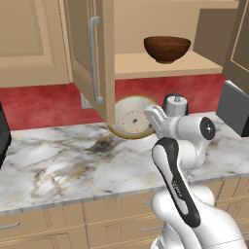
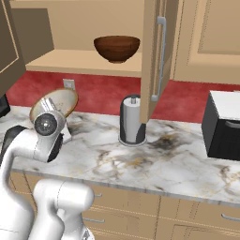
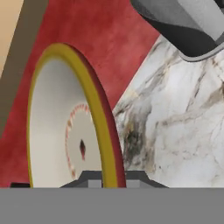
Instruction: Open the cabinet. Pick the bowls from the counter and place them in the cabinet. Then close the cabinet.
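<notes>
Two bowls: one on the cabinet shelf, one held up on edge above the counter.
Cabinet (image 1: 97, 53): light tan wood, recessed-panel doors swung open, long silver bar handles; the doors' outer parts are cut off by the picture edges.
Wooden bowl (image 1: 167, 48): dark reddish-brown, round and glossy, upright near the front edge of the bare tan shelf.
Cream bowl (image 1: 133, 117): shallow disc, cream-white inside with a ring of small red marks, yellow-tan rim, light tan underside; tipped on edge, its left part hidden behind the open door in the left base view.
Gripper (image 3: 109, 177): fingers clamped astride the cream bowl's rim in the hand view; the tips are mostly cut off at the bottom.
Counter (image 2: 178, 164): white-grey marble with dark and golden veining, over tan drawers.
Canister (image 2: 132, 120): grey cylinder with a small top knob, toward the counter's back edge.
Wall (image 2: 103, 91): flat red.
Dark appliance (image 2: 224, 124): boxy, at the counter's right end, cut off.
</notes>
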Controlling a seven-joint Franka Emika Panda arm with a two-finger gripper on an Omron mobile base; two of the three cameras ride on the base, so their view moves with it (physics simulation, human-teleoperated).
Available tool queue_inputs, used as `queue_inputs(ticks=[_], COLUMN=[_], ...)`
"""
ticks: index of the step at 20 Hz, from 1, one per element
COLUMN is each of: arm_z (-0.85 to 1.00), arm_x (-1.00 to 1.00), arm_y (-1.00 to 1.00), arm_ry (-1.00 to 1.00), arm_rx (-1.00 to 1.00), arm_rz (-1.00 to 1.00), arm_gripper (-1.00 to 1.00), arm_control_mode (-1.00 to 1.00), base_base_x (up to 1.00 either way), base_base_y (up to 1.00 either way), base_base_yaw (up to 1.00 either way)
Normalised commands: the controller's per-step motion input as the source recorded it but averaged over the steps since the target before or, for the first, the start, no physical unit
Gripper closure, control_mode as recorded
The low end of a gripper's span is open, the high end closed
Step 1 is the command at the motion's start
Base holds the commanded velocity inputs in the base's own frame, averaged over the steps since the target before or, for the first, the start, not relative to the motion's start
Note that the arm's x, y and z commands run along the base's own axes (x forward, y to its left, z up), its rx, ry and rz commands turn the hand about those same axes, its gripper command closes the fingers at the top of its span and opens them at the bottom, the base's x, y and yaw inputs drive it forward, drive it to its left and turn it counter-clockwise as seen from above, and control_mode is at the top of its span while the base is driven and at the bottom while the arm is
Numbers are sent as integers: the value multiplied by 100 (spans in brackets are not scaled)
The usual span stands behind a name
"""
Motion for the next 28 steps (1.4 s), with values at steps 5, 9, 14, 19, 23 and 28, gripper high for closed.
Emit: queue_inputs(ticks=[5, 9, 14, 19, 23, 28], arm_z=[100, 100, 94, 10, 9, 5], arm_x=[-36, -43, -46, -6, -12, -8], arm_y=[-3, -19, -28, 0, 0, 0], arm_ry=[1, 14, 19, -7, 0, 0], arm_rx=[1, 0, -2, 14, 27, 25], arm_rz=[-14, -14, -13, 0, 0, 0], arm_gripper=[100, 100, 100, 100, 100, 100], arm_control_mode=[-100, -100, -100, -100, -100, -100], base_base_x=[0, 0, 0, 0, 0, 0], base_base_y=[0, 0, 0, 0, 0, 0], base_base_yaw=[0, 0, 0, 0, 0, 0])
